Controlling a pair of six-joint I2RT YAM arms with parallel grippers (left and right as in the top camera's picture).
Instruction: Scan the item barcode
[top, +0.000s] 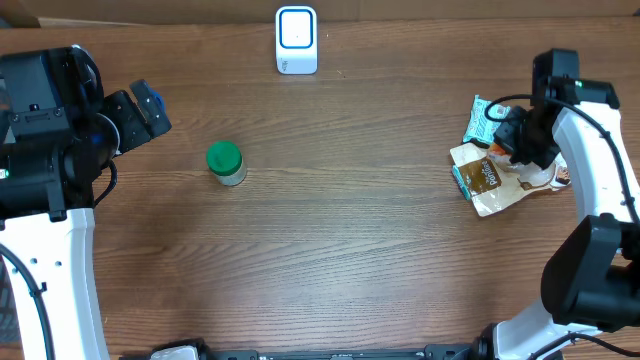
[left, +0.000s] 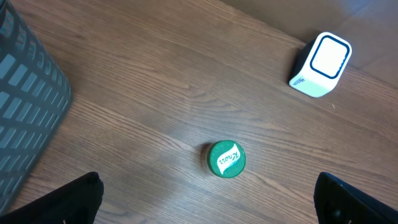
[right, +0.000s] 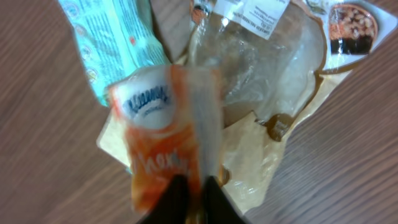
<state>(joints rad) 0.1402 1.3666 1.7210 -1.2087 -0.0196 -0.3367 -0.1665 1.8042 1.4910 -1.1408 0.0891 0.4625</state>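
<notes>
Right hand (right: 196, 188) hangs low over a heap of packets at the right side of the table (top: 350, 260). Its fingers are narrow, nearly together. Orange Kleenex pack (right: 155, 149) sits right at the tips, blurred; can't tell if it is pinched or loose. Under it lies a tan pouch (top: 492, 188) with a clear window, and a teal packet (top: 482, 118) just beyond, touching. Green-lidded jar (top: 226, 163) stands upright mid-left, well apart from both hands. Left hand (top: 152, 108) is at the left side, spread wide, holding nothing. Farthest is the white barcode scanner (top: 296, 40), at the back edge, centre, well apart from the Kleenex pack.
</notes>
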